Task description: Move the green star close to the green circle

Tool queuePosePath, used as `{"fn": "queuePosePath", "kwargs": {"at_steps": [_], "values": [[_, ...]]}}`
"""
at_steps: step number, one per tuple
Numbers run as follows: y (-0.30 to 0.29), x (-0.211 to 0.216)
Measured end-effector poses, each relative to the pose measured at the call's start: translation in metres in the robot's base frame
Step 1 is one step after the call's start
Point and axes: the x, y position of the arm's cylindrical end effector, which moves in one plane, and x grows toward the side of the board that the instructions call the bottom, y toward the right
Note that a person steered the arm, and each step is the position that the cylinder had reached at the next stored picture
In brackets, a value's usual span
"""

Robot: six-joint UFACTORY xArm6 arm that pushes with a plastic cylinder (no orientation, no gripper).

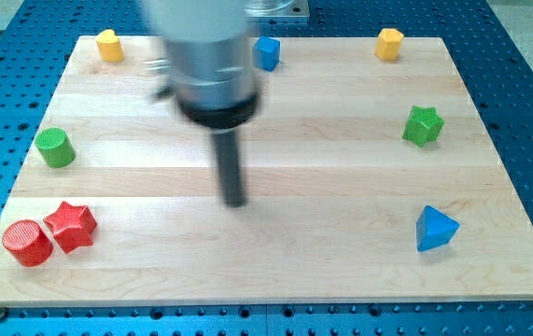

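The green star [423, 125] sits at the view's right, in the upper half of the wooden board [322, 261]. The green circle [55, 147] stands near the board's left edge. My tip [236, 201] rests near the middle of the board, far from both: the star is well to its right and a little higher, the circle well to its left. The rod looks blurred. The tip touches no block.
A red circle [27, 243] and a red star [71, 226] sit together at the lower left. A blue triangle [434, 230] lies at the lower right. Two yellow blocks [109, 45] [389, 43] and a blue block [267, 53] line the top edge.
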Motion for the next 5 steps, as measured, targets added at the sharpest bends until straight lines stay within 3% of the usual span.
{"fn": "queuePosePath", "kwargs": {"at_steps": [2,3,4,5], "values": [[0.261,-0.008],[0.301,-0.045],[0.192,-0.087],[0.146,-0.086]]}}
